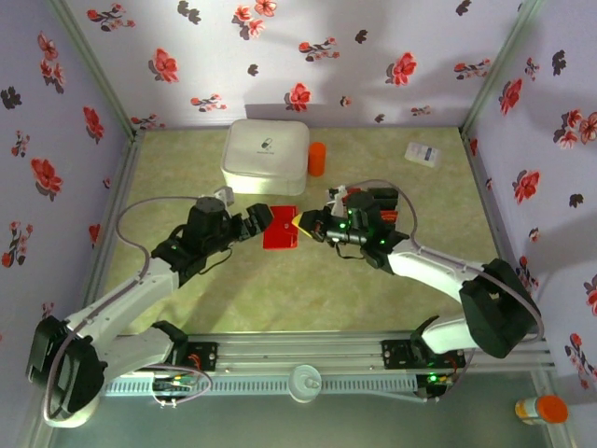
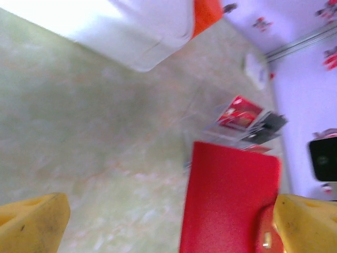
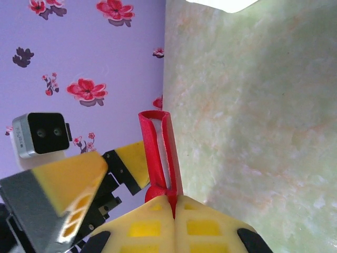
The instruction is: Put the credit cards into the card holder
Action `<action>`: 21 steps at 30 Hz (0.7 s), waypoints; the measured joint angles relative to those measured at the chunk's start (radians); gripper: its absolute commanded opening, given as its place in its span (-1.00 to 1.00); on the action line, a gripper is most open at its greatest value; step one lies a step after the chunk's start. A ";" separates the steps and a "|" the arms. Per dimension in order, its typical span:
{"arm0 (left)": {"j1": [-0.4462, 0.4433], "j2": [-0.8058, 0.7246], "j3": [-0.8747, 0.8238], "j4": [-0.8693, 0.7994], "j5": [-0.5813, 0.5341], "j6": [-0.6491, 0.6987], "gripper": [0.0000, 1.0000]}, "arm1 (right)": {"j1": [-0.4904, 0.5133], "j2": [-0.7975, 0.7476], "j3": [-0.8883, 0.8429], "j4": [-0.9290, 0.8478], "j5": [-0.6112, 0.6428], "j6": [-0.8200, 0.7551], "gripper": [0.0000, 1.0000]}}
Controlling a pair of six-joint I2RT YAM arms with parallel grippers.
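Right fingers (image 1: 300, 225) pinch the flat red card holder (image 1: 280, 233) by its right edge, seen from above; left fingers (image 1: 264, 219) gape wide at its left corner. Left wrist: grainy holder, red and black credit cards (image 2: 239, 113) just beyond. Right wrist: thin looped edge clamped.

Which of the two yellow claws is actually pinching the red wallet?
The right gripper: it is shut on the card holder at its edge, while the left gripper stands wide open.

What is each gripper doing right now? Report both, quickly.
Left gripper: jaws wide open, nothing clamped.
Right gripper: jaws shut on the edge of the flat bright red folding wallet.
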 measured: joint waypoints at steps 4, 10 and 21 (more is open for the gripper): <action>0.039 0.000 -0.043 0.135 0.083 -0.051 1.00 | -0.014 0.001 0.003 -0.013 -0.023 0.005 -1.00; 0.050 0.035 -0.082 0.268 0.145 -0.106 0.91 | -0.016 0.016 0.003 0.023 -0.052 0.046 -1.00; 0.052 0.134 -0.116 0.438 0.201 -0.188 0.44 | -0.016 0.035 0.003 0.114 -0.077 0.106 -1.00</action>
